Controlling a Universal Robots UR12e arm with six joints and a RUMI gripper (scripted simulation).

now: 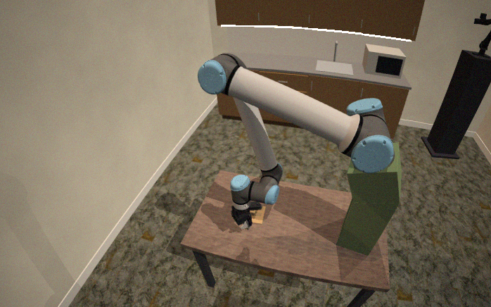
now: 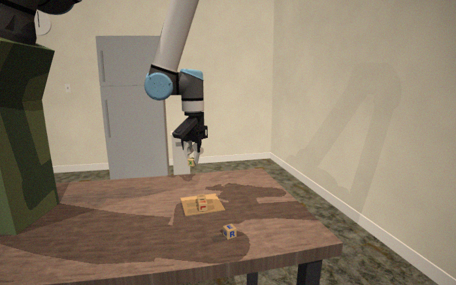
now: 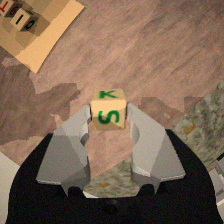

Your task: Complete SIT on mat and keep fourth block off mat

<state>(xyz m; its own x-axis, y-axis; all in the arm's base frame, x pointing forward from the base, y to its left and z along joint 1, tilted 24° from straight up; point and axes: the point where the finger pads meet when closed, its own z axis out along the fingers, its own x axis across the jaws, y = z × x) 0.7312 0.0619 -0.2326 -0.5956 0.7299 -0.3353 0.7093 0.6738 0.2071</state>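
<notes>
My gripper (image 3: 108,104) is shut on a small wooden block (image 3: 108,109) with green letters, an S facing the wrist camera and a K on the face beyond it. It hangs high above the far side of the table. The tan mat (image 2: 202,204) lies at the table's middle with two blocks (image 2: 201,202) on it in a close row; they show red letters on their sides. In the wrist view the mat (image 3: 37,25) is at the top left, its blocks (image 3: 20,17) showing I and part of T. In the top view the gripper (image 1: 243,220) hides most of the mat.
A fourth block (image 2: 229,231) with blue letters, R on its side, stands on the table off the mat, nearer the front right edge. The green robot pedestal (image 2: 8,134) stands at the table's left end. A fridge (image 2: 132,106) is behind the table.
</notes>
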